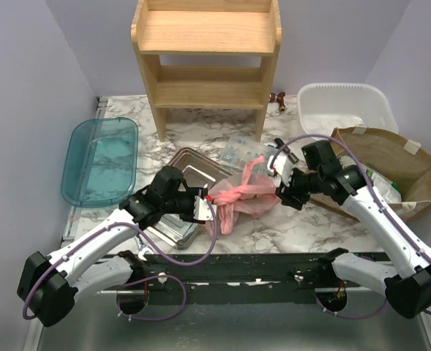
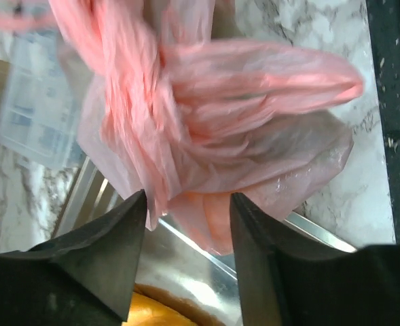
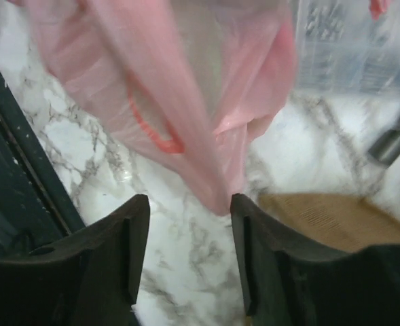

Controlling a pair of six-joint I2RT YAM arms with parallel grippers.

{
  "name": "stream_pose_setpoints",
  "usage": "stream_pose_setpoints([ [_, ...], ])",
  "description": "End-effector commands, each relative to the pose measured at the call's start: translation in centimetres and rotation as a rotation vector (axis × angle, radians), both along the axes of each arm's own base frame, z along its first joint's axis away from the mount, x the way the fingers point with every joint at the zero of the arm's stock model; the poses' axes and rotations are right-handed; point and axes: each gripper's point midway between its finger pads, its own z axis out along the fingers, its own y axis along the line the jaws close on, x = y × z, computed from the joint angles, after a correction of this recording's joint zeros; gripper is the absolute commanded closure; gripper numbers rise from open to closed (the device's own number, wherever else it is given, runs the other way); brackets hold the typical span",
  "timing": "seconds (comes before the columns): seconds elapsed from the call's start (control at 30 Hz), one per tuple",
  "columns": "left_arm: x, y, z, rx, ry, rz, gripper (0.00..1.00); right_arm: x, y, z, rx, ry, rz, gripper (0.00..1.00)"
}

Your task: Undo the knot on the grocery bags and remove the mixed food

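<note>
The left gripper (image 1: pixel 206 208) sits at lower centre of the top view, jaws apart. In its wrist view a fold of the pink grocery bag (image 2: pixel 240 115) dips between them, unclamped, and the knot (image 2: pixel 135 95) is a twisted bunch at upper left. The right gripper (image 1: pixel 277 167), right of centre, also has its jaws apart, with a blurred pink strip hanging between them. The bag lies at frame centre between both grippers, over the right edge of the steel tray (image 1: pixel 189 164). Just beyond lies a clear plastic box (image 1: pixel 238 150). A teal lid (image 1: pixel 100 161) is at left and a brown tote (image 1: pixel 387 164) at right. A white basin (image 1: pixel 347 106) is at upper right and a wooden shelf (image 1: pixel 208 58) at top.
</note>
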Motion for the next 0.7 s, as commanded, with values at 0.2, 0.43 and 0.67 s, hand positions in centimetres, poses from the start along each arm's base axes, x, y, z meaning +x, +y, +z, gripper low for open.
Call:
stream_pose_setpoints([
  [0.2,-2.3,-5.0,7.0,-0.113,-0.016,-0.025,0.43,1.0,6.2,6.1,0.290,0.052,0.048,0.28],
  [0.43,0.5,-6.6,7.5,-0.120,-0.012,0.078,0.55,3.9,9.5,6.1,0.348,0.010,0.045,0.29],
  [0.67,0.8,-6.6,8.1,-0.152,-0.021,0.091,0.55,4.4,11.0,2.1,0.307,0.055,0.084,0.43],
])
